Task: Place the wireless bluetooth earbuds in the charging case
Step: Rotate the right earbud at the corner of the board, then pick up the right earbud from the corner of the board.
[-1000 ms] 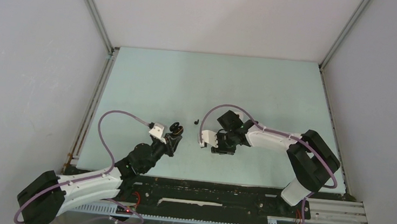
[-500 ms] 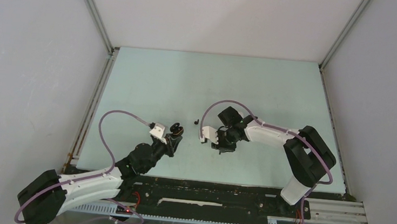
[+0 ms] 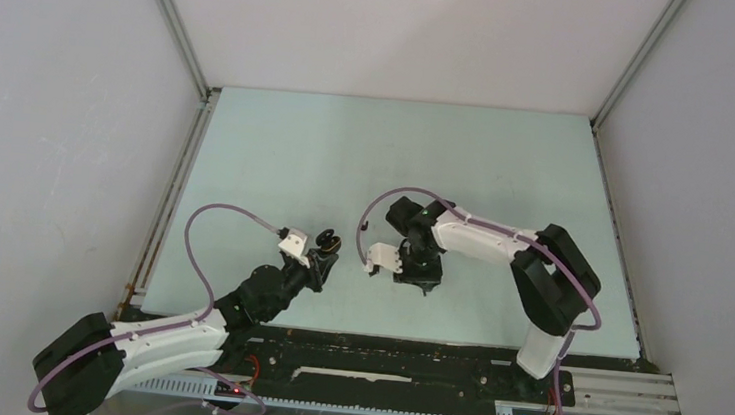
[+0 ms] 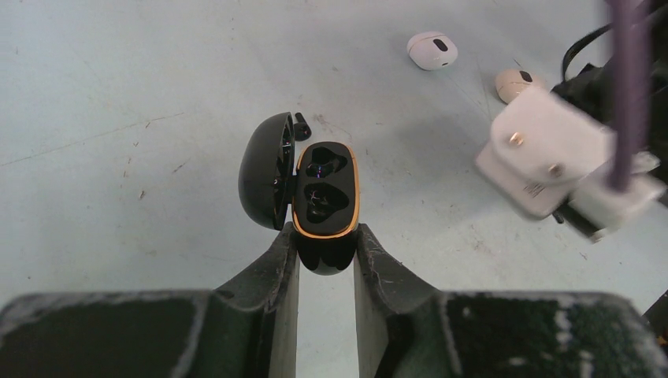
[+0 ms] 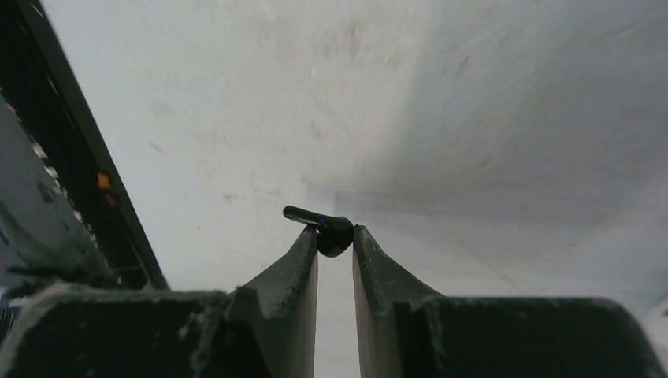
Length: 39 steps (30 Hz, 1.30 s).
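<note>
My left gripper is shut on the lower end of a black charging case with a gold rim. Its lid stands open to the left and both wells look empty. In the top view this gripper holds the case left of centre. My right gripper is shut on a black stemmed earbud, held above the table with the stem pointing left. A second black earbud lies just beyond the case lid. A white case and a beige case lie farther off to the right.
The right wrist with its white camera block hangs close to the right of the case, also seen from above. The loose black earbud shows as a dark speck between the arms. Grey walls enclose the pale green table.
My right arm has turned, moving its gripper slightly away from the case. The left arm and the case have stayed still.
</note>
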{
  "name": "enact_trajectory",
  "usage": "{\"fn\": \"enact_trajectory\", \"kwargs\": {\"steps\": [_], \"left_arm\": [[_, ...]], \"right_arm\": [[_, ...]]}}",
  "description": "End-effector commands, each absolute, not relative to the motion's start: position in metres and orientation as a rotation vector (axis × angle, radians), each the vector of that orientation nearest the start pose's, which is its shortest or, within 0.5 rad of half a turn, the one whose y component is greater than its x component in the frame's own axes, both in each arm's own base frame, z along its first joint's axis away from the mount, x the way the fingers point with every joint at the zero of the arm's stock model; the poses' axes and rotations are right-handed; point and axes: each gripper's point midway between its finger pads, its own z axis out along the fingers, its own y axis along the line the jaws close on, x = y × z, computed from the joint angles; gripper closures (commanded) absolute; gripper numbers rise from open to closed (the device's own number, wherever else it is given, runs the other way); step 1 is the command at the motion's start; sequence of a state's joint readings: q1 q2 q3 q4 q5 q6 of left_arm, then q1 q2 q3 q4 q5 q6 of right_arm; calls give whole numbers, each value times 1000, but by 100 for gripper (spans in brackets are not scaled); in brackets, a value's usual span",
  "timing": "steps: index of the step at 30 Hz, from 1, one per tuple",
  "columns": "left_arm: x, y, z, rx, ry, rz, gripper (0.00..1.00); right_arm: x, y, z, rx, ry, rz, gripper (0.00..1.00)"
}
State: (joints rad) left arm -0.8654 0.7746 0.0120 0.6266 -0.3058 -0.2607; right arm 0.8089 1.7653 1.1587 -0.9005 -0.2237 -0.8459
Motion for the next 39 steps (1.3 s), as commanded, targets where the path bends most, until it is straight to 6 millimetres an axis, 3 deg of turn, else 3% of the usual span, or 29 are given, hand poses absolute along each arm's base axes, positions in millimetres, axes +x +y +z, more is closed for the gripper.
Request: {"fn": "enact_trajectory", "kwargs": {"steps": [1,6,9,11,13,15,19,24,30,32,35,39], "left_arm": [[222,-195,118,291,1647,-595,97],[222,-195,119,289,1643,-601,97],[221,-194,119,283,1638,-606,97],[221,-193,120,279,1635,-605,96],[221,-192,119,276,1636,-602,96],[220,-191,118,276,1639,-600,96],[221,-192,119,278,1640,-598,96],[222,-193,120,284,1640,-596,96],[222,-193,119,282,1642,-592,96],[222,-193,118,284,1646,-591,96],[223,-195,117,290,1654,-594,96],[223,-196,115,289,1664,-594,96]], "right_arm": [[176,143,26,-2500,2364,43,93],[182,122,23,-2571,2439,-151,94],[191,129,17,-2541,2445,-202,88],[193,137,14,-2525,2431,-193,76],[196,143,14,-2498,2418,-179,70],[196,147,23,-2466,2418,-131,66],[198,163,63,-2306,2384,131,62],[211,154,96,-2052,2331,387,62],[225,150,97,-1773,1977,591,67],[231,147,102,-1698,1800,549,67],[232,143,86,-1726,1685,468,67],[223,141,63,-1815,1707,513,68]]}}
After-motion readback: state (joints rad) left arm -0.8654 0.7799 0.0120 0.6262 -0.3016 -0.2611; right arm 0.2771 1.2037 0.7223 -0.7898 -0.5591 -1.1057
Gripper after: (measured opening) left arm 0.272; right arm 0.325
